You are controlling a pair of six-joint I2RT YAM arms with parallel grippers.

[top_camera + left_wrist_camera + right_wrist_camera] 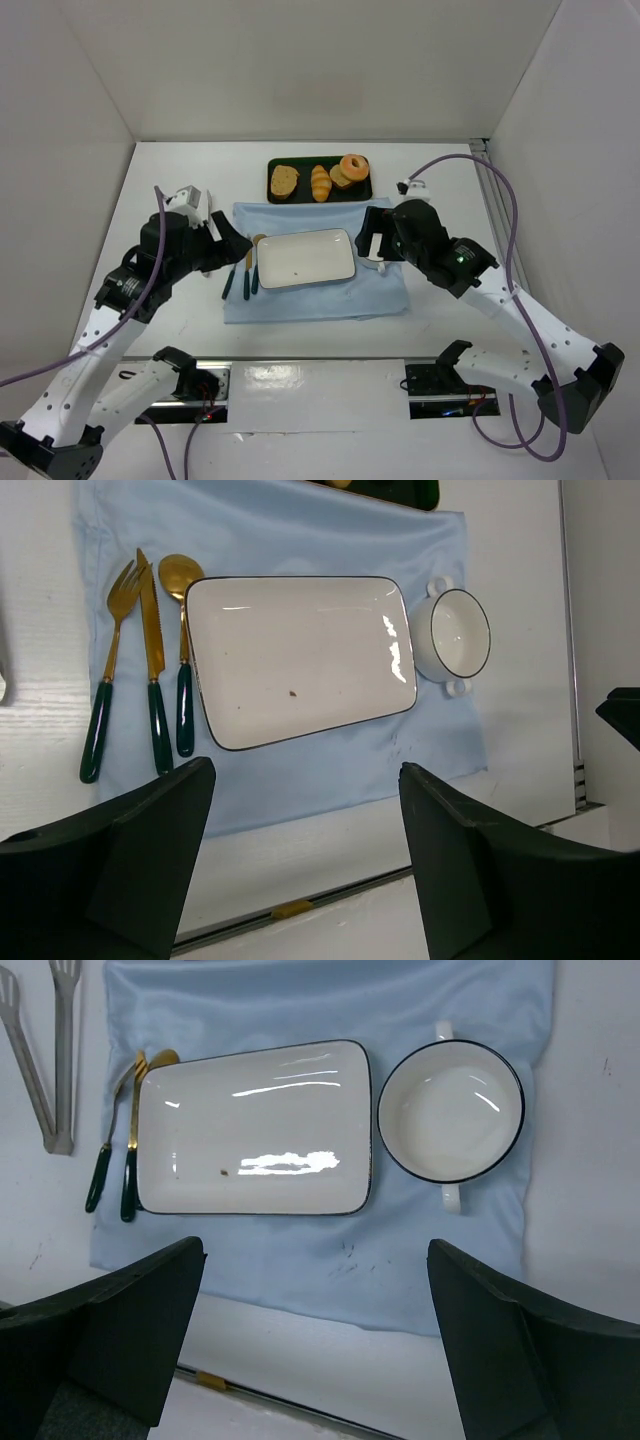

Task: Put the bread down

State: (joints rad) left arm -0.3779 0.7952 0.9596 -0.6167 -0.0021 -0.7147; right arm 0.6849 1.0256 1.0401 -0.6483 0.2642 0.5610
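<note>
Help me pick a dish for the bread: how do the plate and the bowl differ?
The plate is rectangular with rounded corners; the bowl is round. The plate is shallow and flat, the bowl deeper. The plate has no handles, the bowl has two small ones at its rim. The plate is the larger of the two. Both are white with a thin dark rim, empty, and sit on the light blue cloth.

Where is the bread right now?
Top view: the bread lies at the left end of the dark tray, beside the croissant roll, beyond the blue cloth.
</note>
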